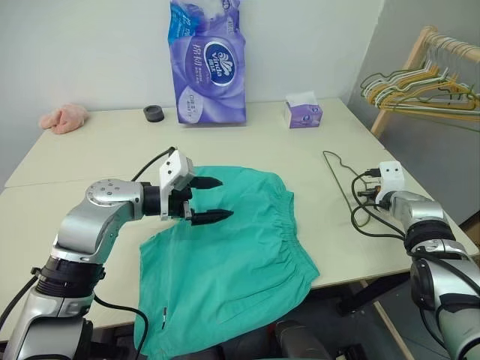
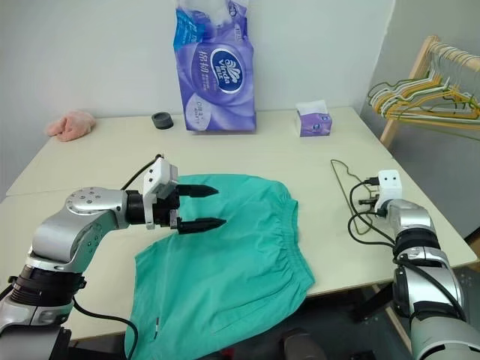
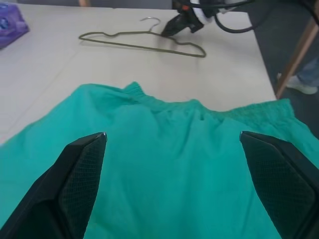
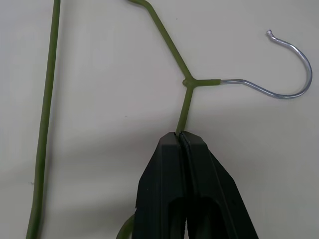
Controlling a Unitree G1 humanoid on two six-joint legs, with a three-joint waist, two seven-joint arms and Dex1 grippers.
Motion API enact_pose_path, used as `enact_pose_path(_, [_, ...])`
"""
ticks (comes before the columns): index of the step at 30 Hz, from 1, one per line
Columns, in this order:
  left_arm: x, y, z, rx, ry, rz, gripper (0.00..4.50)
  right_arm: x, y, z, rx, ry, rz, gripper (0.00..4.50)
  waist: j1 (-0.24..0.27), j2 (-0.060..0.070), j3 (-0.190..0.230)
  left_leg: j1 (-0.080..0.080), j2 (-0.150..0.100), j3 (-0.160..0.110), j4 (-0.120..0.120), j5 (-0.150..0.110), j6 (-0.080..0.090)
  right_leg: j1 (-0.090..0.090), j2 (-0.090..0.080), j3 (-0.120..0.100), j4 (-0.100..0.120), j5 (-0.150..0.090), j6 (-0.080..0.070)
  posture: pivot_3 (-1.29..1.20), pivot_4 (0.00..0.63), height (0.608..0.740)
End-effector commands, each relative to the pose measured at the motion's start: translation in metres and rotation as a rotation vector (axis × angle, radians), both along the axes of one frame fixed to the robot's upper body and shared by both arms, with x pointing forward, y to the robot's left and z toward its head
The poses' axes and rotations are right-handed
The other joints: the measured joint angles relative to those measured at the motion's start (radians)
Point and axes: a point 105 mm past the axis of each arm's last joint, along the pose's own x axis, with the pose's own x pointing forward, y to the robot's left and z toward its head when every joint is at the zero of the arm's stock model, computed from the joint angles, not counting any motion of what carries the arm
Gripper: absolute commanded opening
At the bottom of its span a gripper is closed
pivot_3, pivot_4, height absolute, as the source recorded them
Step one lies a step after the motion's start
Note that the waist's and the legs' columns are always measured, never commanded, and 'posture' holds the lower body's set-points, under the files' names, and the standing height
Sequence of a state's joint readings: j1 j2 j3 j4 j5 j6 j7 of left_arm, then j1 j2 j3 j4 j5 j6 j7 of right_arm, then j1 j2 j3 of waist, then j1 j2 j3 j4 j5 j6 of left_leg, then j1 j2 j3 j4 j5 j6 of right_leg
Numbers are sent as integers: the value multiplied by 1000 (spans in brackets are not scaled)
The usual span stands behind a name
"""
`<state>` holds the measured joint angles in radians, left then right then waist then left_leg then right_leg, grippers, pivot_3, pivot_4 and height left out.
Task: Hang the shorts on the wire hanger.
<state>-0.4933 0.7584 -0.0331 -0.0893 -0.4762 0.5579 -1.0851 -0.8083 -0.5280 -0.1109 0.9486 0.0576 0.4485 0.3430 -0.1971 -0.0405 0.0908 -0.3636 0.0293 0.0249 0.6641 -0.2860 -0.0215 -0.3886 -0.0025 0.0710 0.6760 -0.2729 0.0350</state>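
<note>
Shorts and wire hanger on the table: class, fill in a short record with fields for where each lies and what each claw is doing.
shorts: spread flat on the table, one leg over the near edge
wire hanger: flat on the table, to the right of the shorts
left claw: open, hovering over the shorts
right claw: shut on the wire hanger's shoulder near the hook

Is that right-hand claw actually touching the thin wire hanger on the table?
Touching. The right wrist view shows the right gripper shut on the wire hanger, its shoulder wire running between the closed fingertips just below the hook.
</note>
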Motion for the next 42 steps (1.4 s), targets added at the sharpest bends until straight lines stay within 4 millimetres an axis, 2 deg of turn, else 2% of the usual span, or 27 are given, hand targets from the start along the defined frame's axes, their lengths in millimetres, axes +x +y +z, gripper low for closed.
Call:
enact_pose_path(1, [7, 5, 18, -33, -62, 39, 4500, 5, 9, 31, -63, -88, 108, 12, -1, 4, 2, -1, 0, 0, 0, 0, 0, -1, 0, 0, 0, 0, 0, -179, 66, 740])
enact_pose_path(6, [0, -1, 15, -41, -25, -7, 4500, -4, 8, 30, -80, -92, 149, 12, -7, 8, 5, -1, 0, 0, -1, 0, 0, -1, 0, 1, 0, -1, 0, -179, 66, 740])
enact_pose_path(7, [-1, -2, 14, -37, -19, -17, 4500, -5, 7, 32, -79, -102, 141, 448, -7, 8, 5, -1, 0, 0, -1, 0, 0, -1, 0, 1, 0, 0, 0, -179, 66, 740])
enact_pose_path(9, [-3, -3, 12, -30, -14, -29, 4500, -6, 6, 34, -73, -114, 130, 1004, -7, 8, 5, -1, 0, 0, -1, 0, 0, -1, 0, 1, 0, -1, 1, -187, 67, 740])
enact_pose_path(14, [-2, -4, 11, -26, -13, -31, 4500, -6, 4, 35, -50, -119, 93, 2739, -11, 8, 5, 0, 0, 0, -1, 0, 0, -1, 0, 1, 1, -1, 1, -194, 68, 740])
enact_pose_path(19, [-2, -7, 10, -18, -11, -44, 4500, -6, 0, 21, 53, -47, -27, 4437, -22, 8, 5, -1, 0, 0, -1, 0, 0, -1, 0, 1, 0, -1, 1, -196, 68, 740])
enact_pose_path(20, [-2, -7, 10, -17, -11, -46, 4500, -5, 2, 19, 59, -36, -26, 4491, -24, 8, 5, -1, 0, 1, -1, 0, 0, -1, 0, 1, 0, -1, 1, -197, 68, 740])
enact_pose_path(26, [-2, -9, 8, -13, -12, -52, 4500, 0, 9, 6, 67, 23, -24, 4491, -32, 8, 5, 0, 0, 1, -1, 0, 0, -1, 0, 1, 0, -1, 1, -195, 64, 740])
enact_pose_path(27, [-2, -9, 8, -12, -12, -53, 4500, -1, 10, 2, 88, 46, -29, 4317, -34, 8, 5, 0, 0, 0, -1, 0, 0, -1, 1, 1, 0, -1, 1, -195, 64, 740])
enact_pose_path(30, [-2, -10, 8, -12, -13, -56, 4500, -5, 11, -11, 105, 122, -20, 3575, -40, 8, 5, 0, 0, 0, -1, 0, 0, -1, 0, 1, 0, -1, 1, -192, 62, 740])
enact_pose_path(35, [-2, -9, 7, -11, -17, -52, 4500, -14, 7, -28, 10, 215, 18, 1815, -44, 5, 3, 0, 0, -1, -1, 0, 0, 0, 0, 0, -1, -1, 1, -183, 62, 740])
enact_pose_path(40, [-3, -8, 6, -13, -17, -43, 4500, -13, 0, -30, -10, 196, -41, 88, -33, -1, -1, 0, 0, -2, -1, 0, 0, 2, 0, -1, -2, -1, 1, -178, 62, 740])
enact_pose_path(42, [-3, -7, 5, -14, -16, -37, 4500, -9, -4, -24, -9, 155, -74, 13, -27, -2, -2, 0, 0, -2, 0, 0, 0, 2, 0, -1, -2, -1, 1, -178, 63, 740])
